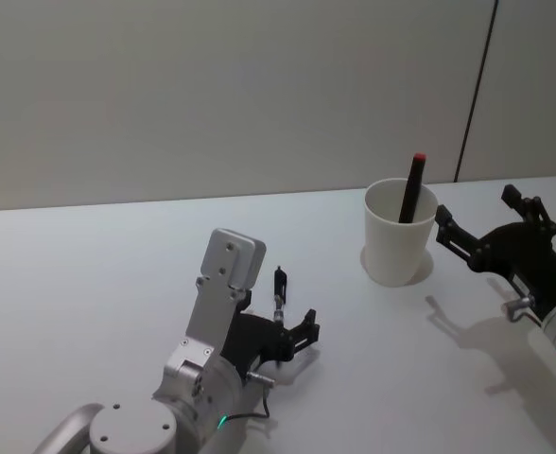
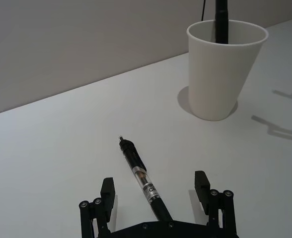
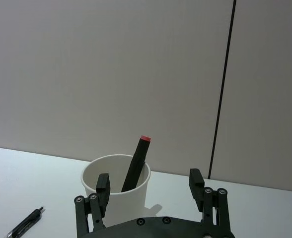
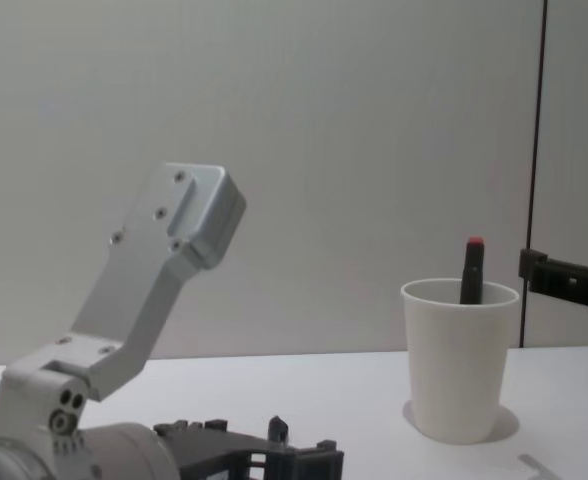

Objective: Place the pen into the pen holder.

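A black pen (image 2: 140,177) with a clear band lies flat on the white table, tip pointing away from me. My left gripper (image 2: 155,191) is low over it and open, one finger on each side of the pen's rear half, neither touching it. In the head view the pen (image 1: 279,288) pokes out ahead of the left gripper (image 1: 285,323). The pen holder (image 1: 398,236) stands upright at the back right with a red-capped black pen (image 1: 414,189) leaning inside. My right gripper (image 1: 477,213) hangs open just right of the pen holder (image 3: 115,193), level with its rim.
A plain grey wall runs behind the table, with a dark vertical seam (image 1: 477,90) on the right. White tabletop (image 1: 98,284) stretches between the lying pen and the cup. The left arm's silver link (image 4: 164,270) rises high in the chest view.
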